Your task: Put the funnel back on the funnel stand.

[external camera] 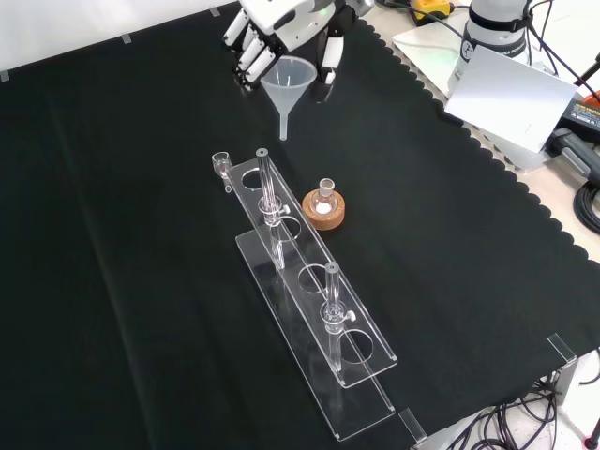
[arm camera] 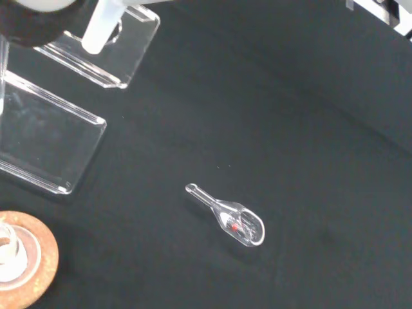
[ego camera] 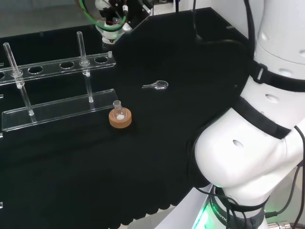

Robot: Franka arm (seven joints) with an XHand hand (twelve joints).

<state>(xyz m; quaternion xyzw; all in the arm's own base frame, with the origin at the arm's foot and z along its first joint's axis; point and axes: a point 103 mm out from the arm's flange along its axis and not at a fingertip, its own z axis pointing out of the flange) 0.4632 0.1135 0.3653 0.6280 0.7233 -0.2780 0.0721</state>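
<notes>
In the front view, at the top, the hand (external camera: 281,26) is shut on the rim of a clear funnel (external camera: 288,79), whose stem points down. The funnel hangs above the cloth, just beyond the far end of the clear funnel stand (external camera: 366,354), a rack with a row of round holes and two upright posts. In the head view the hand (ego camera: 114,16) and the funnel (ego camera: 109,36) hover above the right end of the stand (ego camera: 50,67). The wrist view has the blurred white funnel stem (arm camera: 102,31) over a corner of the stand (arm camera: 61,138).
A small flask on a cork ring (external camera: 324,208) stands beside the stand, also seen as the cork ring (ego camera: 120,118) in the head view. A small glass scoop (ego camera: 156,86) lies on the cloth; the wrist view shows the scoop (arm camera: 233,220) holding a red speck.
</notes>
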